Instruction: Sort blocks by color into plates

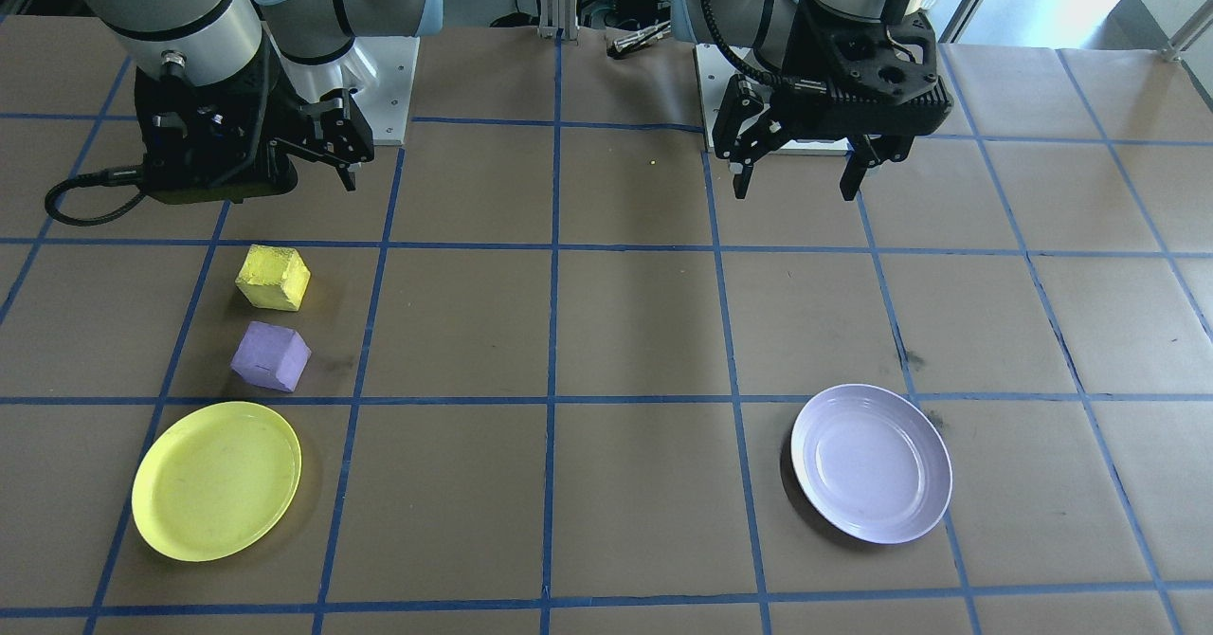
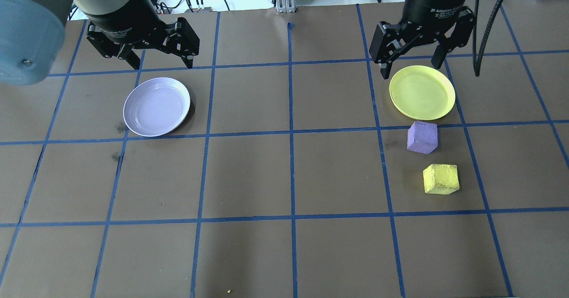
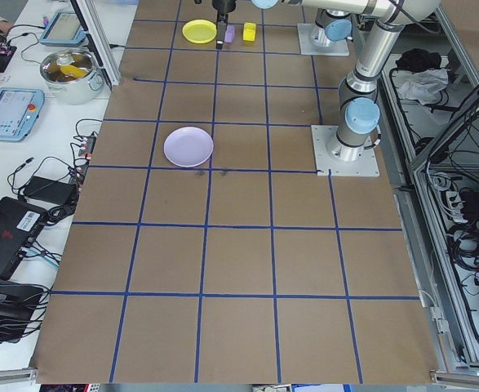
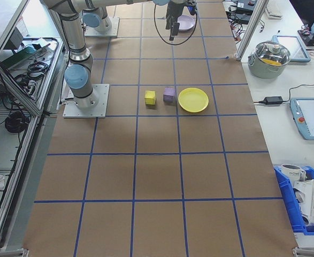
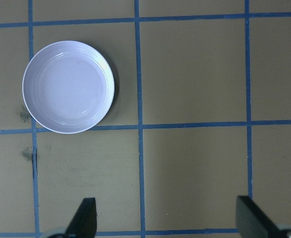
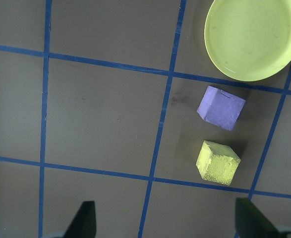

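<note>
In right wrist view, yellow plate (image 6: 252,42) edge cropped.

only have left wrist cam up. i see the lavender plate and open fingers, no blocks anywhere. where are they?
Observer: Both are on the right arm's side. The purple block and the yellow block sit side by side on the paper, near the yellow plate.
Operator: either one plated yet?
Observer: No. Both plates are empty; the purple block lies just off the yellow plate's rim, with the yellow block beyond it.
Operator: right gripper holding anything?
Observer: No. The right gripper is open and empty, above the table.
</note>
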You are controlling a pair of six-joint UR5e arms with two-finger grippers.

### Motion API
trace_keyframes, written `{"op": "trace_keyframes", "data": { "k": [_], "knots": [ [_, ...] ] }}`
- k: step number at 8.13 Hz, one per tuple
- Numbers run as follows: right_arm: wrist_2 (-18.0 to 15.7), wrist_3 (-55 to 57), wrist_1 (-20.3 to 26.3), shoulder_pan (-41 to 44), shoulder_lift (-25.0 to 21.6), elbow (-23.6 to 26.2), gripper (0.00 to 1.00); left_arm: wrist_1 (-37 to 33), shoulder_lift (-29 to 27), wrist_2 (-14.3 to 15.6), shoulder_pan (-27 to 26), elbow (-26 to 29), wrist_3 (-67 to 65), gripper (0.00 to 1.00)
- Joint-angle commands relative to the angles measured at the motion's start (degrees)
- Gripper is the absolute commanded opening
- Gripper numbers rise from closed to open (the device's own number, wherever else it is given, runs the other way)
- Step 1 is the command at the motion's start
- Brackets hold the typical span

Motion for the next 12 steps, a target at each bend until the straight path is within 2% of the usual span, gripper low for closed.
{"op": "trace_keyframes", "data": {
  "k": [1, 7, 8, 9, 11, 12],
  "knots": [
    [-0.02, -0.01, -0.05, 0.0, -0.12, 0.36, 1.0, 0.01, 0.06, 0.16, -0.02, -0.22, -0.01, 1.0],
    [-0.1, -0.28, 0.3, -0.44, -0.03, 1.14, 1.0, 1.32, -1.17, -0.19, 0.06, -0.66, -0.01, 1.0],
    [-1.24, -0.54, 1.35, -0.61, -0.64, 2.63, 1.0, 1.59, -1.17, -0.02, 0.06, -0.66, 0.08, 1.0],
    [-4.12, -0.45, 1.27, -1.22, -0.82, 4.56, 1.0, 1.59, -1.09, -0.02, -0.02, -0.66, 0.08, 1.0],
    [-4.85, -0.28, 0.48, -6.12, -1.96, 9.38, 1.0, 1.59, -1.17, -0.02, 0.06, -0.66, 0.08, 1.0],
    [-4.85, -0.54, -0.22, -9.72, -2.75, 13.76, 1.0, 1.59, -1.43, -0.1, 0.06, -0.75, 0.08, 1.0]
  ]
}}
